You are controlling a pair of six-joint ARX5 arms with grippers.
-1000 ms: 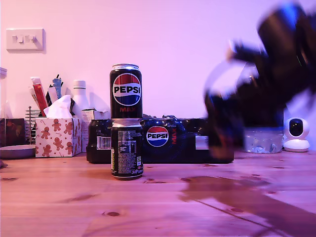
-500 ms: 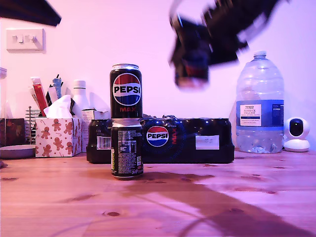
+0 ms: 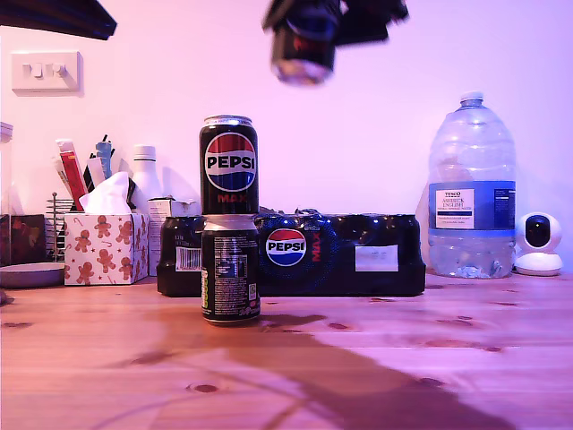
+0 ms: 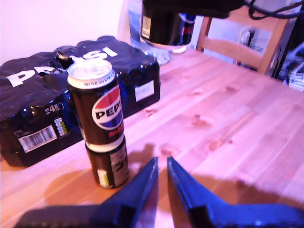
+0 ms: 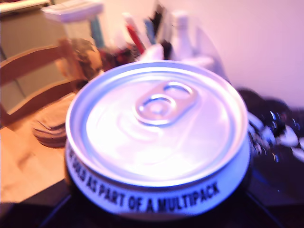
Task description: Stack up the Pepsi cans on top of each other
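Two black Pepsi cans stand stacked upright on the wooden table (image 3: pixel 376 358): the lower can (image 3: pixel 230 273) shows white small print, the upper can (image 3: pixel 229 166) shows the globe logo. The same stack appears in the first wrist view, upper can (image 4: pixel 97 102) on lower can (image 4: pixel 110 166). A third Pepsi can (image 3: pixel 303 49) hangs high, above and to the exterior view's right of the stack, with my second gripper (image 3: pixel 309 31) shut on it; its silver top (image 5: pixel 156 128) fills the second wrist view. My first gripper (image 4: pixel 161 164) hovers near the stack, fingers together, holding nothing.
A black shrink-wrapped Pepsi multipack (image 3: pixel 349 255) lies right behind the stack. A big water bottle (image 3: pixel 471 193) and a white camera (image 3: pixel 537 244) stand at the exterior view's right, a tissue box (image 3: pixel 103 246) at its left. A dark arm part (image 3: pixel 54 16) crosses its top left corner.
My second gripper has carried the third can up and toward the exterior view's left, from low at the right to high near the stack. The stack has not moved.
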